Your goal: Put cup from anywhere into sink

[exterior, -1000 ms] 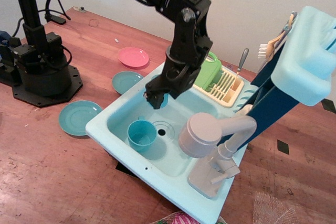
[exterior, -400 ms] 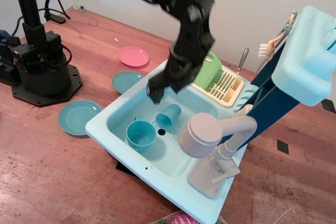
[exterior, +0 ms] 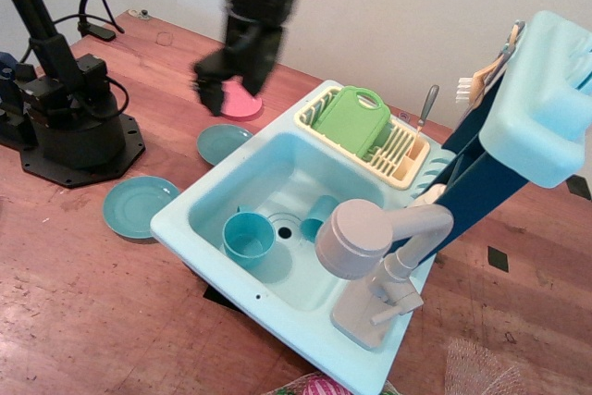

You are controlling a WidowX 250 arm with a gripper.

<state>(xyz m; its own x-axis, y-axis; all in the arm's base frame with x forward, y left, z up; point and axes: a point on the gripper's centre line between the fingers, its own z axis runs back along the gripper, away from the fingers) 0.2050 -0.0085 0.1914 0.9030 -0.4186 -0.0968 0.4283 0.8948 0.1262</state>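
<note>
Compared with the frame a second earlier, the hand (exterior: 215,90) has risen out of the sink (exterior: 213,193) and moved toward the far edge of the tabletop (exterior: 83,302), above the pink plate (exterior: 242,104); it is motion-blurred, carries nothing, and how far its fingers are parted cannot be told. The cup (exterior: 320,215), formerly between the fingers, now lies in the basin, just right of the dark drain hole (exterior: 284,231) and partly hidden behind the round grey-lilac faucet (exterior: 370,247) head. It appears tipped on its side, long axis running roughly toward the drain, though the mouth's direction cannot be told. The wider teal cup (exterior: 249,238) stands upright, touching the basin floor left of the drain. Both are smooth plastic, as is the light-blue rectangular sink. The cream dish rack (exterior: 400,156), holding a green board (exterior: 351,120), is now unobstructed. Two teal plates (exterior: 139,206) lie on the reddish wooden tabletop.
</note>
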